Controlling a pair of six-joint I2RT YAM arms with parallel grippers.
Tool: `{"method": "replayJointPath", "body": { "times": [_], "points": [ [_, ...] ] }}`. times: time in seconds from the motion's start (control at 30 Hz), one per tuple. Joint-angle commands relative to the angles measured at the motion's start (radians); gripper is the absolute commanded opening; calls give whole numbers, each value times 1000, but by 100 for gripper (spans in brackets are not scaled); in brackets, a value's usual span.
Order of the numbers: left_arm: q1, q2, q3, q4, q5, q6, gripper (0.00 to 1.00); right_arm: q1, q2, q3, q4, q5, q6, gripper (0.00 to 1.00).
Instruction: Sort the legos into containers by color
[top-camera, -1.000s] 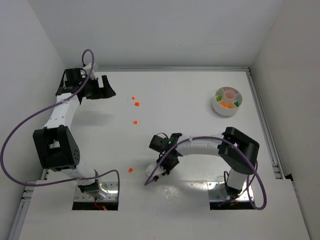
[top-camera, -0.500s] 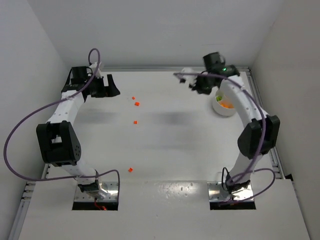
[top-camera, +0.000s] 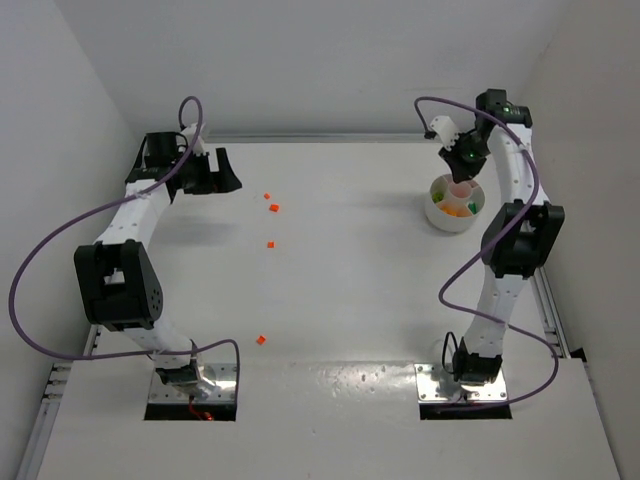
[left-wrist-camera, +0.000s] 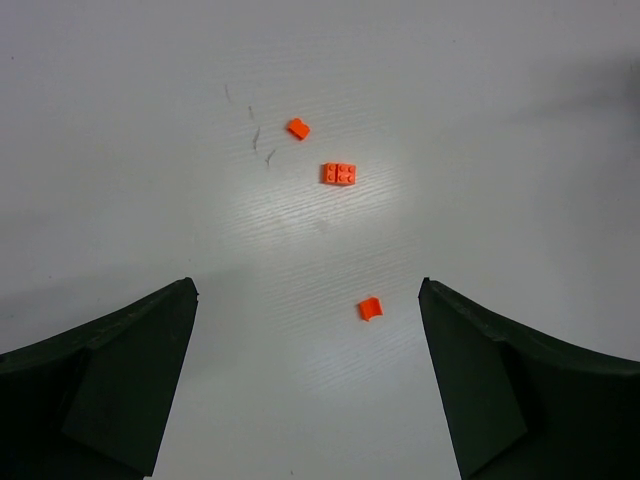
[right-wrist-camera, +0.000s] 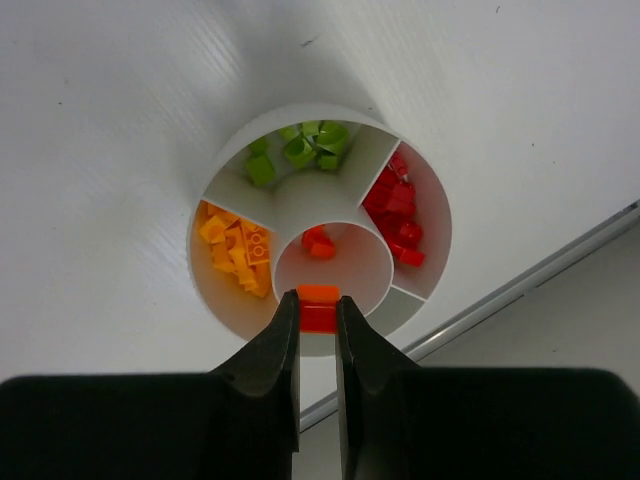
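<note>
Black fingers spread wide apart, the left gripper (left-wrist-camera: 307, 300) sits at the far left of the white table (top-camera: 360, 300), facing three of the four loose orange plastic bricks (left-wrist-camera: 339, 174). The fourth orange brick (top-camera: 261, 340) lies well apart from them, nearer the arm bases. At far right stands one small round white divided dish (top-camera: 445, 222). Three of its outer sections are filled by colour, with orange-yellow bricks (right-wrist-camera: 235, 255) at the front, green bricks on the left and red bricks at the back, and a couple of red-orange pieces (right-wrist-camera: 320, 243) lie in the central circular well. The right gripper (right-wrist-camera: 318, 305) hangs over the dish, its two fingers pinched on a single orange brick (right-wrist-camera: 319, 295), just short of the well.
</note>
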Motion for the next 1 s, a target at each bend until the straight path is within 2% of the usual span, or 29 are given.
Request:
{"method": "replayJointPath", "body": {
  "times": [0.0,0.2,0.3,0.4,0.57,0.7,0.8,0.87,0.9,0.97],
  "points": [
    [-6,5,40,29,-1,-4,100,-11,-1,-6,-26,-39,13,0],
    [-6,14,49,29,-1,-4,100,-39,29,-38,3,-7,13,0],
    [-6,14,49,29,-1,-4,100,-48,38,-50,32,2,31,7],
    [-6,14,49,29,-1,-4,100,-48,38,-50,60,2,41,22],
    [-6,23,49,29,-1,-4,100,-48,38,-41,80,-22,61,34],
    [-6,32,49,29,-1,-4,100,-48,15,-15,80,-65,94,35],
    [-6,32,49,20,-1,5,100,-11,-32,8,-1,-142,64,31],
    [-6,32,49,10,-11,5,100,67,-80,-35,-39,-231,19,31],
    [-6,32,60,10,-20,14,100,110,-112,-73,-39,-242,10,31],
    [-6,23,72,1,-30,25,100,284,-216,-243,14,-242,-1,31]
  ]
}}
